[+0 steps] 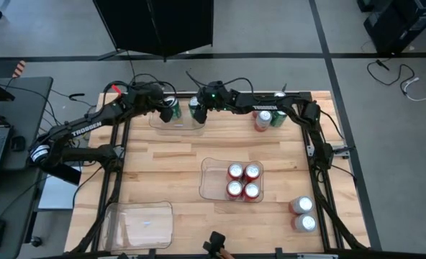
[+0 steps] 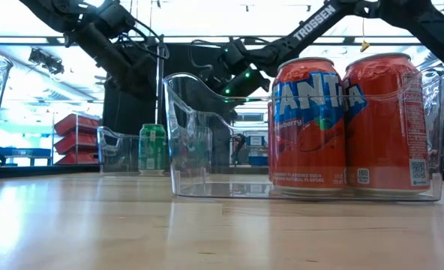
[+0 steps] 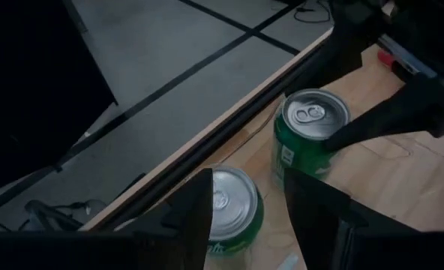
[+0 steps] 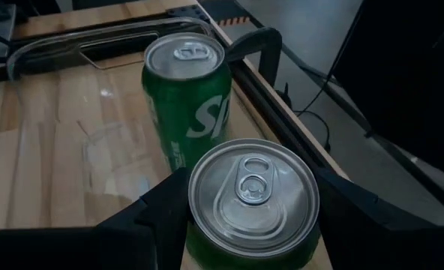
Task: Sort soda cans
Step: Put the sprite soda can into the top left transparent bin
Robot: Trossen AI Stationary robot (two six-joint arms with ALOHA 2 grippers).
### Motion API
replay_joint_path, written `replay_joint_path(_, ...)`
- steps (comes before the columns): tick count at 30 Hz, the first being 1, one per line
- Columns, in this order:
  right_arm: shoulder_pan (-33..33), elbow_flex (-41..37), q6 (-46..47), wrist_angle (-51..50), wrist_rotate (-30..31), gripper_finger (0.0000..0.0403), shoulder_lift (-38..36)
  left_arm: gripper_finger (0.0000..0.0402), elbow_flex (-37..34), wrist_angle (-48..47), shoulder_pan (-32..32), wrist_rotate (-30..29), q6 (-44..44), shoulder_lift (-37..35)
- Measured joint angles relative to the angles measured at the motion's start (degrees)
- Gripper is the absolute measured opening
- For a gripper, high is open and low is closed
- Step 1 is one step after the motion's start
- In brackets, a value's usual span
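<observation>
A clear tray stands at the table's far edge. One green soda can stands upright in it on its base. My left gripper hovers open just over this can, which shows through the gap between the fingers. Right beside it, my right gripper is shut on a second green can. In the high view the two grippers meet over the tray. The low view shows the standing can. My right gripper pinches the green can's upper wall, just under the rim, between its two fingers, one on each side. It reaches in from the table's right, slanting down. The can stays upright. Whether its base is on the tray is hidden.
A clear tray mid-table holds several red cans. A red can and a green can stand at the far right. Two silver cans stand at the near right. An empty tray sits near left, with bare wood between.
</observation>
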Motion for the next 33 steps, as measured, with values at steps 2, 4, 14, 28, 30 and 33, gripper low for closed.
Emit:
replay_joint_path(2, -0.1, 0.1, 0.7, -0.2, -0.3, 0.0228, 0.2, 0.0167, 0.0, -0.1, 0.0, 0.0, -0.1, 0.0)
replay_joint_path(4, 0.0, 0.1, 0.8, -0.5, -0.5, 0.0246, 0.2, 0.0167, 0.0, -0.1, 0.0, 0.0, -0.1, 0.0)
replay_joint_path(14, 0.2, 0.0, 1.4, 0.1, -0.1, 0.031, 0.1, 0.0167, 0.0, -0.7, -0.1, 0.0, 0.0, 0.0)
replay_joint_path(28, 0.5, -0.1, -3.8, -13.6, 3.8, 0.0308, -14.0, 0.0167, 0.0, 0.7, -0.2, 0.0, 0.2, 0.0)
replay_joint_path(30, 0.5, -0.1, -3.8, -20.4, 5.9, 0.0289, -17.7, 0.0167, 0.0, 1.0, -0.2, 0.1, 0.9, 0.0)
replay_joint_path(33, 0.4, -1.0, -4.2, -29.5, 11.6, 0.0241, -22.8, 0.0167, 0.0, 1.2, -0.2, 0.8, 1.6, 0.0)
